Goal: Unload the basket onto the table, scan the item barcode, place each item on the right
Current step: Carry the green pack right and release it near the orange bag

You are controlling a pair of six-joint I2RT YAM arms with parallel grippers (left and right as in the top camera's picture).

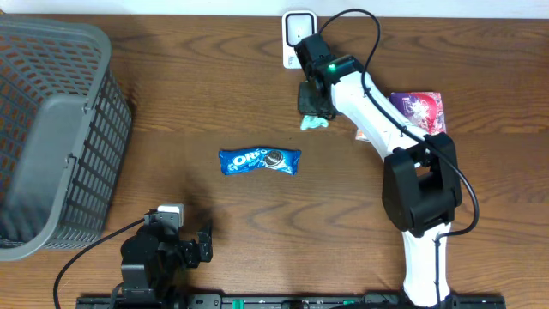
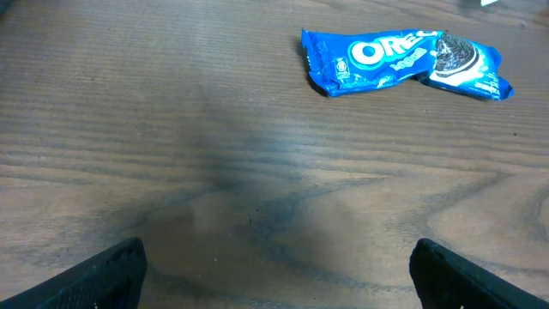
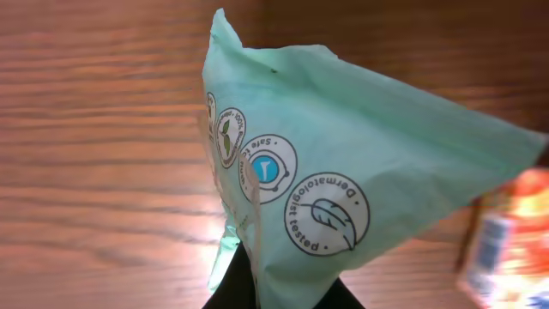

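At the counter's (image 1: 214, 103) far edge, near the white scanner (image 1: 298, 30), my right jaws pinch the mint-green pouch (image 3: 343, 172) by one thin edge, so it may swing or slip, hiding its barcode; left jaws stand apart.

Wooden table (image 1: 214, 103) filling nearly whole overhead view, dark brown grain running left to right. Pale strip (image 1: 446, 3) showing along far edge; wall or floor, unclear. Soft light falling from above, casting blurred shadows on wood. Warm glare brightening grain in right wrist view, wood looking reddish there.
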